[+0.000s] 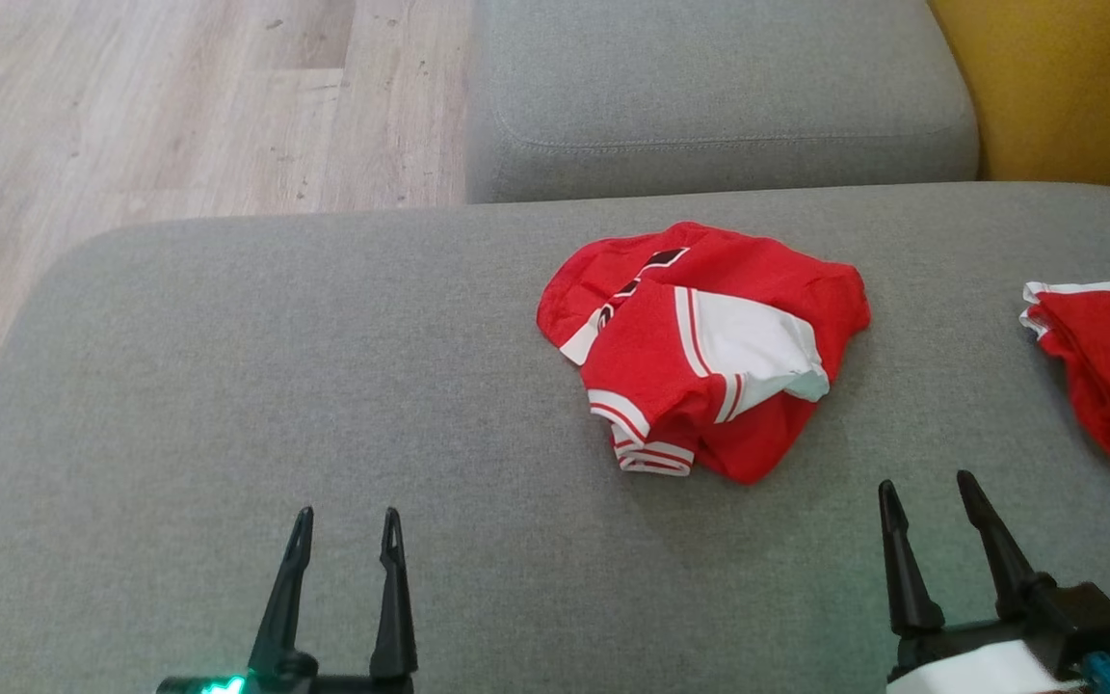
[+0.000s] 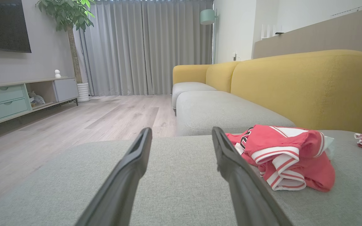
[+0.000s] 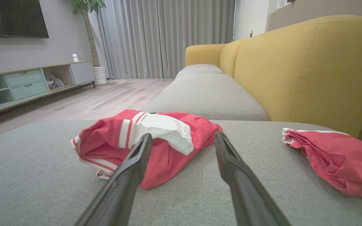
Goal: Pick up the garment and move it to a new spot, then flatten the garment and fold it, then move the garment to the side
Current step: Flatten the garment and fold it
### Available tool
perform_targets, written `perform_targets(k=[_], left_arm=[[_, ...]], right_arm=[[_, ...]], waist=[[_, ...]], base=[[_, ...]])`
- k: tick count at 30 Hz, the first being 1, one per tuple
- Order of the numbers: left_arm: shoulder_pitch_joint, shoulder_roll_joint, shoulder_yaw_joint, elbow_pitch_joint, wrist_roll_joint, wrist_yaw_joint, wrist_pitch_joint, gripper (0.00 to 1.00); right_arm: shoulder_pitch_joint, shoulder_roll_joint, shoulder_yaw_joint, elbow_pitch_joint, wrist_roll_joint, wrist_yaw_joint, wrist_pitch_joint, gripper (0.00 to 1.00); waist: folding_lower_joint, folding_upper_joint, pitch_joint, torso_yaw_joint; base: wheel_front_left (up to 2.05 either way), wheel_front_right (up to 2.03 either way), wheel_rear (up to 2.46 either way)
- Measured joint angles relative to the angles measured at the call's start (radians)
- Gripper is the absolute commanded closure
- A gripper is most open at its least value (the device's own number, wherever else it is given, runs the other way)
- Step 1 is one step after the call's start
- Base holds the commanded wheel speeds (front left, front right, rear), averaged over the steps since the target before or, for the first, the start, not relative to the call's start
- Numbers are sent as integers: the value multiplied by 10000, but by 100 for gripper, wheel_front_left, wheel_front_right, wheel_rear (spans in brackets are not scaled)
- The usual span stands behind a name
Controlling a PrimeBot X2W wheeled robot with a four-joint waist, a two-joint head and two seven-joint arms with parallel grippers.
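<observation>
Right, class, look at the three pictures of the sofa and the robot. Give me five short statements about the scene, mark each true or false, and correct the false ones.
1. A crumpled red and white garment lies on the grey cushion. True.
2. The right hand is gripping that garment. False: it is open, short of the garment and holding nothing.
3. A second red garment lies to the right of the crumpled one, apart from it. True.
4. The left hand is shut. False: it is open over bare cushion.
5. The sofa back is blue. False: it is yellow.
</observation>
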Motion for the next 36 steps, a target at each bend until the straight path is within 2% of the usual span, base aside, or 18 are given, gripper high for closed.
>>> perform_targets(k=[8,14,17,18,20,22,27,34,35,36], left_arm=[[-2,-4,-121,201,0,-36,0,0],[-374,-2,-848,1653,155,-600,2,0],[-1331,-4,-1540,2495,146,-1062,2,0],[-2085,-19,-1985,3022,144,-1287,2,0],[-2801,-46,-2368,3561,142,-1386,2,0],[-3442,-59,-2658,4056,146,-1340,2,0],[-4665,-63,-3020,4892,58,-915,2,0],[-5576,-107,-3185,5601,107,-585,0,0],[-5658,-105,-3172,5712,107,-560,0,20],[-5722,-104,-3145,5745,107,-508,0,76]], right_arm=[[-12,0,111,-19,77,0,0,0],[-68,2,322,-211,94,0,0,0],[-144,2,343,-280,188,0,0,0],[-249,0,430,-334,245,0,0,0],[-432,-6,514,-391,290,0,0,0],[-648,-19,560,-433,326,0,0,0],[-1055,-42,640,-477,357,0,0,0],[-1102,-77,681,-466,510,0,0,0],[-1107,-79,685,-464,510,0,0,0],[-1118,-81,690,-454,510,0,0,0]], waist=[[0,0,69,-119],[0,0,315,-455],[0,0,535,-702],[0,0,744,-863],[1,0,976,-1051],[3,0,1210,-1269],[3,0,1704,-1903],[2,0,2148,-2690],[2,0,2178,-2775],[2,-1,2197,-2856]], base=[[0,0,0],[0,0,0],[0,0,0],[0,0,0],[0,0,0],[0,0,0],[0,0,0],[0,0,0],[0,0,0],[0,0,0]])
